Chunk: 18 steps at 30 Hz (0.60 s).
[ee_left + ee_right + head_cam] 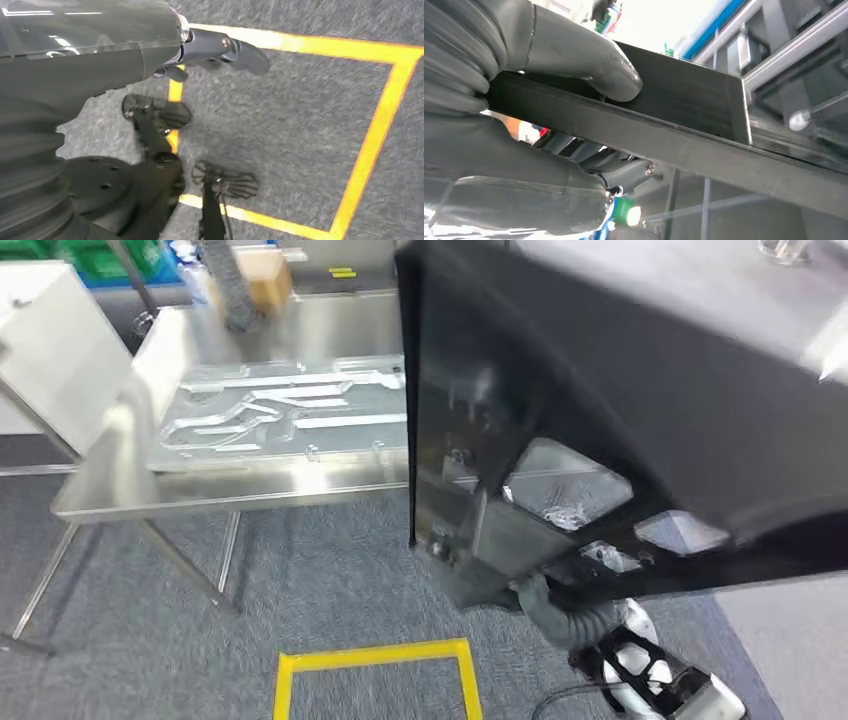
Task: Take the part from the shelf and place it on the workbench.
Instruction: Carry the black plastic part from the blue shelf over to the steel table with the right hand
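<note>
Gripping black panel part (640, 390) by lower edge, my right hand (574, 125) clamped thumb over, fingers under. Part in air, near steel tabletop (240, 490). Looks stiff, bulky, slick; edge hold risks tipping. Left hand (210, 55) hanging, fingers apart, holding nothing.

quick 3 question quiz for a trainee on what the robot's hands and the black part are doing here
1. True or false: the black part already lies on the steel workbench.
2. Which hand holds the black part? A. left hand B. right hand C. both hands
3. Fill in: below the left hand, the grey floor is marked with ______ tape.

Key:
1. False. It is held up in the air, beside the workbench.
2. B. The right hand grips its edge, thumb on one face and fingers on the other; the left hand holds nothing.
3. Yellow: the yellow tape outlines a box on the floor.
</note>
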Motion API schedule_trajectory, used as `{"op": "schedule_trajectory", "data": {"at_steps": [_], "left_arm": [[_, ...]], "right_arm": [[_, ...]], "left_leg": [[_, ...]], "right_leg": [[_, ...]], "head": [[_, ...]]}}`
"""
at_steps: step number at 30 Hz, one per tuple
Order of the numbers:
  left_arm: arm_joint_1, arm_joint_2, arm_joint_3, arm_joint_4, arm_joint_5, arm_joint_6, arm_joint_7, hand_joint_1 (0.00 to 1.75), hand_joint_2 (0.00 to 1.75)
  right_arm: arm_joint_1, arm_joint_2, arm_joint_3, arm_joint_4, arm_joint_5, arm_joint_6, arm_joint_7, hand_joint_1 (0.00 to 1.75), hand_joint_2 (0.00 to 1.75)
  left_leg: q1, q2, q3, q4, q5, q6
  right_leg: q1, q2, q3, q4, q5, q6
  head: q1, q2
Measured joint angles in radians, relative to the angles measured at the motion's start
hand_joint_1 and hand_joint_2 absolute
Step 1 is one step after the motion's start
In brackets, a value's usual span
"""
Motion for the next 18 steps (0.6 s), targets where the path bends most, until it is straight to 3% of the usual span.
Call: {"op": "schedule_trajectory", "data": {"at_steps": [1,3,4,5,6,7,9,11,13,16,18], "left_arm": [[-0.003,-0.001,0.001,0.0,0.002,0.003,0.001,0.0,1.75],[-0.011,-0.003,0.001,0.0,0.005,0.007,0.001,0.0,1.75],[-0.012,-0.004,0.001,0.0,0.006,0.008,0.001,0.0,1.75],[-0.01,-0.005,0.001,0.0,0.006,0.01,0.0,0.0,1.75],[-0.007,-0.005,0.002,0.0,0.006,0.012,-0.001,0.0,1.75],[-0.005,-0.005,0.002,0.0,0.005,0.013,-0.003,0.0,1.75],[0.0,-0.005,0.002,0.0,0.005,0.017,-0.008,0.0,1.75],[0.005,-0.005,0.002,0.0,0.004,0.024,-0.008,0.0,1.75],[0.008,-0.005,0.002,0.0,0.003,0.03,-0.005,0.0,1.75],[0.002,-0.01,0.002,0.0,0.003,0.033,-0.004,0.0,1.75],[-0.001,-0.012,0.002,0.0,0.003,0.033,-0.004,0.0,1.75]], "right_arm": [[-0.003,-0.004,0.001,-0.001,0.0,0.002,0.0,1.75,1.75],[-0.004,-0.013,0.004,-0.001,0.0,0.006,0.0,1.75,1.75],[-0.004,-0.015,0.006,-0.001,0.0,0.007,0.0,1.75,1.75],[-0.004,-0.016,0.007,-0.001,0.0,0.008,0.0,1.75,1.75],[-0.005,-0.018,0.007,-0.001,0.0,0.008,0.0,1.75,1.75],[-0.007,-0.019,0.007,-0.001,-0.001,0.009,0.0,1.75,1.75],[-0.009,-0.019,0.007,0.0,-0.001,0.008,0.0,1.75,1.75],[-0.009,-0.019,0.007,0.001,-0.001,0.008,0.0,1.75,1.75],[-0.009,-0.019,0.007,0.002,0.0,0.007,0.0,1.75,1.75],[-0.011,-0.018,0.007,0.002,0.005,0.004,0.0,1.75,1.75],[-0.01,-0.017,0.007,0.003,0.01,0.003,0.0,1.75,1.75]], "left_leg": [[0.001,0.0,-0.037,0.067,-0.019,-0.001],[-0.002,0.0,-0.114,0.158,-0.125,0.002],[-0.004,0.0,-0.147,0.173,-0.18,0.007],[-0.007,0.0,-0.172,0.168,-0.213,0.013],[-0.011,0.0,-0.19,0.145,-0.212,0.021],[-0.016,0.0,-0.203,0.105,-0.175,0.03],[-0.032,0.0,-0.226,0.026,-0.041,0.048],[-0.045,0.0,-0.252,-0.006,0.041,0.06],[-0.05,-0.001,-0.267,-0.013,0.056,0.065],[-0.04,-0.001,-0.255,-0.044,0.077,0.072],[-0.037,-0.002,-0.245,-0.054,0.077,0.075]], "right_leg": [[0.002,0.003,0.018,-0.003,-0.007,-0.011],[0.01,0.005,0.043,-0.004,-0.026,-0.023],[0.015,0.006,0.052,-0.003,-0.034,-0.026],[0.02,0.008,0.061,-0.002,-0.041,-0.029],[0.024,0.01,0.068,0.0,-0.049,-0.031],[0.028,0.011,0.075,0.002,-0.057,-0.032],[0.032,0.01,0.084,0.003,-0.07,-0.031],[0.03,0.01,0.083,0.005,-0.077,-0.027],[0.029,0.012,0.078,0.005,-0.08,-0.019],[0.029,0.012,0.06,0.03,-0.1,-0.005],[0.024,0.012,-0.002,0.14,-0.144,0.003]], "head": [[0.0,0.0],[0.0,-0.001],[0.0,-0.001],[0.0,-0.001],[0.0,-0.001],[0.0,-0.001],[0.0,-0.001],[0.0,-0.001],[0.0,-0.001],[0.0,-0.001],[0.0,-0.001]]}}
